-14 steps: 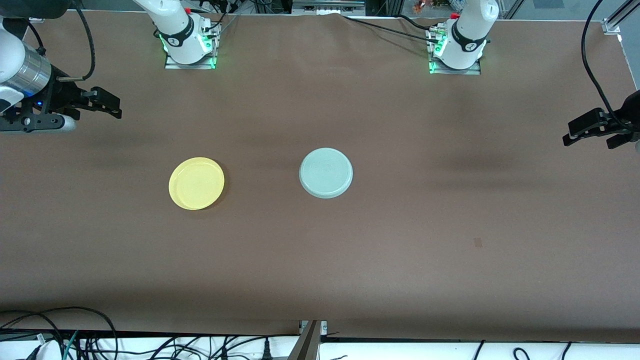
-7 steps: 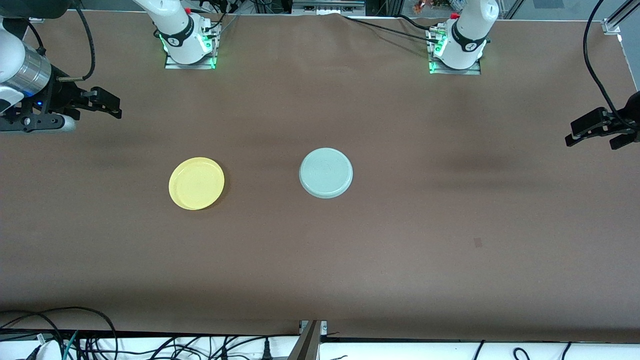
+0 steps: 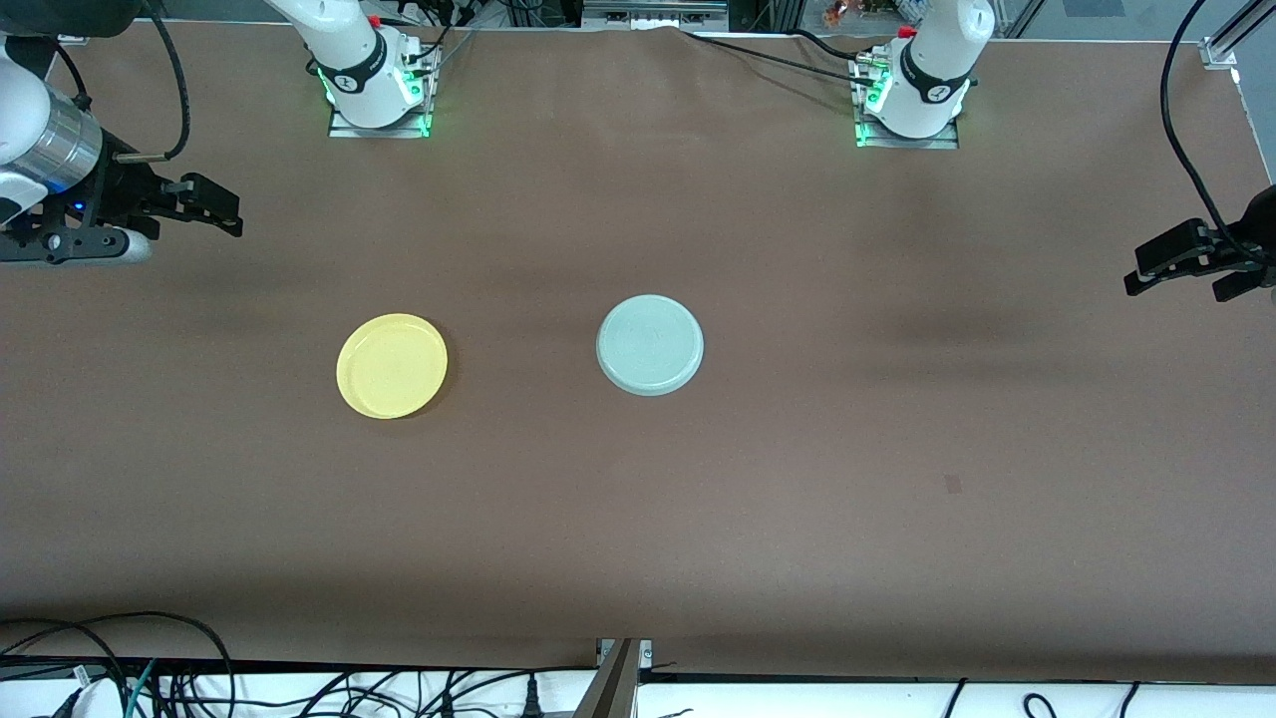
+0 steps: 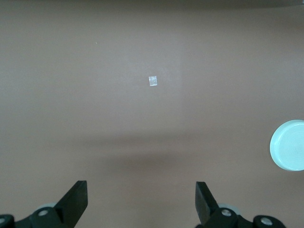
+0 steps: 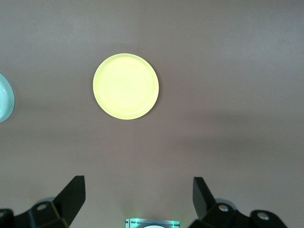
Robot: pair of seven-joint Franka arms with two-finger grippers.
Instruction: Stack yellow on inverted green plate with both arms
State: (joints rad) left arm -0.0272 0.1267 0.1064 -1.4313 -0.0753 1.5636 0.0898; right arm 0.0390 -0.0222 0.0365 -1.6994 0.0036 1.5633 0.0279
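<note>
The yellow plate lies rim up on the brown table, toward the right arm's end; it also shows in the right wrist view. The pale green plate lies upside down beside it near the table's middle, ringed underside up; its edge shows in the left wrist view and the right wrist view. My right gripper hangs open and empty above the table at the right arm's end, well apart from the yellow plate. My left gripper hangs open and empty above the left arm's end.
A small pale square mark lies on the table nearer the front camera, toward the left arm's end; it shows in the left wrist view. The arm bases stand along the table's back edge. Cables hang off the front edge.
The left gripper has shifted slightly at the left arm's end of the table. The right gripper and both plates have not moved.
</note>
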